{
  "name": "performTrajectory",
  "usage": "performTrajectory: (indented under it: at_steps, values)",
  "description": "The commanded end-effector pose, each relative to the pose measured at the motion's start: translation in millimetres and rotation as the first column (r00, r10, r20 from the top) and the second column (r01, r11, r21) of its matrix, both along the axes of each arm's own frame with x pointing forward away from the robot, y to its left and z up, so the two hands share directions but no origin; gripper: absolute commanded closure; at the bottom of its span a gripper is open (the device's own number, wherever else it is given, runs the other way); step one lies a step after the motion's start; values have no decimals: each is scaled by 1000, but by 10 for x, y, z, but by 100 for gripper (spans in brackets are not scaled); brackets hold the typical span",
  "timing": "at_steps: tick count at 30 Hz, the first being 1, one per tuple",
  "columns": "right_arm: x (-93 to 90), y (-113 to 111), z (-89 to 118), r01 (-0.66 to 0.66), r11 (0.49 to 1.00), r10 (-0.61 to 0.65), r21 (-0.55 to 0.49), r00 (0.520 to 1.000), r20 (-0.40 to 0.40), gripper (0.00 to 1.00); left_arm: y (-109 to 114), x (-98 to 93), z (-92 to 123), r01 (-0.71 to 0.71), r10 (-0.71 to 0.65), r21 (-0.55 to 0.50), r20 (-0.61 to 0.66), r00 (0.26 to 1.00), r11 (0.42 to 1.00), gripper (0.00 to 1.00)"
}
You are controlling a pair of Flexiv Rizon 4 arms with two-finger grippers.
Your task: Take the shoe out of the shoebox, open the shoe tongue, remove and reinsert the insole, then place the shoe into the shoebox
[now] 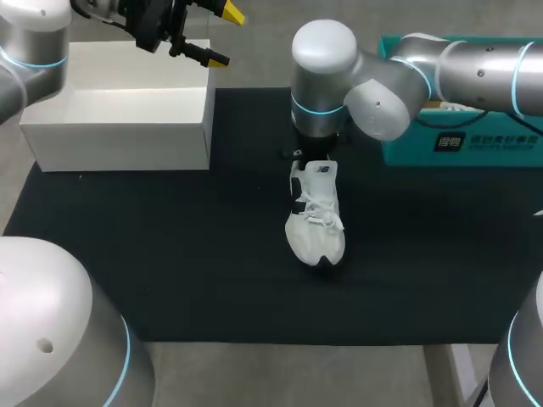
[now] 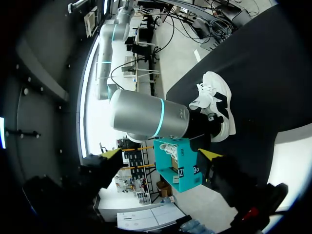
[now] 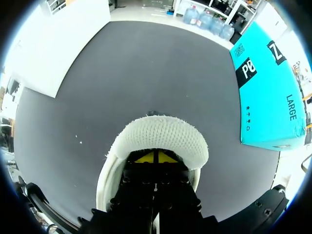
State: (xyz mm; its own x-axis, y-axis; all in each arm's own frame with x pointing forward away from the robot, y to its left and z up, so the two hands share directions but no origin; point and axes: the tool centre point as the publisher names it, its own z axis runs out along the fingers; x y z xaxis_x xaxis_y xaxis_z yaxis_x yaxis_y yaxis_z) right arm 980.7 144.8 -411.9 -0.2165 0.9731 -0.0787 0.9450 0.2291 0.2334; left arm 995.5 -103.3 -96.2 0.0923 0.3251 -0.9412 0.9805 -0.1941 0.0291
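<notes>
A white sneaker [image 1: 316,220] with black trim stands upright on the black mat [image 1: 170,254], toe toward the near edge. My right arm's wrist [image 1: 318,127] hangs straight over its heel. In the right wrist view my right gripper [image 3: 157,157] is down inside the shoe's opening, just behind the padded heel collar [image 3: 158,134], with its yellow tips pressed together; nothing shows between them. My left gripper [image 1: 225,36] is open and empty, raised above the open white box [image 1: 119,110] at the back left. From there the sneaker [image 2: 217,105] lies well ahead of my left gripper [image 2: 161,154].
A teal box [image 1: 458,127] lies at the back right, close behind my right arm, and shows beside the shoe in the right wrist view [image 3: 265,83]. The white box's wall [image 3: 63,39] borders the mat on the other side.
</notes>
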Motion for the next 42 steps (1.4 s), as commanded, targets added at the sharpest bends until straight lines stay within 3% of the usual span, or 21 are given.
performTrajectory:
  at_steps: [1,6,12,28,42]
  values:
    - [-5,45,-51,-9,1000,9,-9,1000,-2,100,1,6,2,2,-2,2,1,1000,1000,0]
    - [-93,9,244,4,1000,-3,-28,1000,14,100,1,6,2,2,-2,2,1,1000,1000,0]
    - [-234,-70,407,39,999,-38,6,998,-57,100,1,6,2,2,-2,2,1,1000,1000,0]
    - [-346,6,-101,46,998,-37,49,982,-183,100,1,6,2,2,-2,2,1,1000,1000,0]
    - [-617,-32,298,44,999,-45,-10,981,-191,100,1,6,2,2,-2,2,1,1000,1000,0]
